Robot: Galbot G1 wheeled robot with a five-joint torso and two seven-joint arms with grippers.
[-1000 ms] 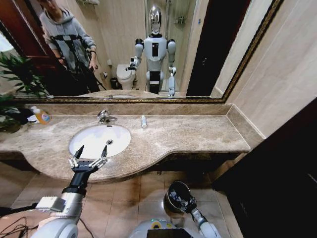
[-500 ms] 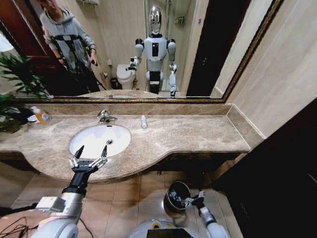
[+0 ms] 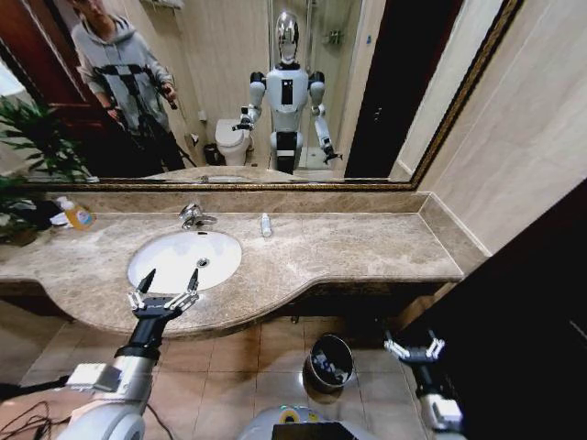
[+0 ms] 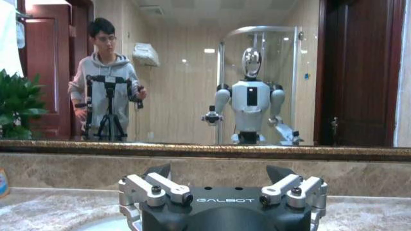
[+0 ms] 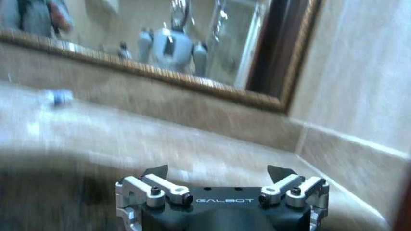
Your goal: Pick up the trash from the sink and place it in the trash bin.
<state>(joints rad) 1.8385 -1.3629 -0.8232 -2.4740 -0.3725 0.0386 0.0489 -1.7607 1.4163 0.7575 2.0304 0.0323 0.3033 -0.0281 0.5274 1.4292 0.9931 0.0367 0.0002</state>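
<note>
The white oval sink (image 3: 174,261) is set in the beige marble counter, and its bowl looks bare around the drain (image 3: 203,263). My left gripper (image 3: 168,281) hovers open over the sink's front rim, with nothing between its fingers. In the left wrist view the left gripper (image 4: 218,171) faces the mirror. The small dark trash bin (image 3: 316,353) stands on the floor tiles below the counter, with a few pale trash items (image 3: 337,371) inside. My right gripper (image 3: 415,348) is open and empty, to the right of the bin and apart from it. The right gripper (image 5: 218,171) also appears in its wrist view.
A little white tube (image 3: 266,225) lies on the counter right of the chrome faucet (image 3: 194,216); it appears blue-marked (image 5: 59,96) in the right wrist view. An orange-yellow bottle (image 3: 78,215) and a plant (image 3: 32,137) stand at far left. A dark cabinet (image 3: 523,312) is close on the right.
My right gripper has left the trash bin's mouth and swung right and well up, now open beside it. The left arm has not moved.
</note>
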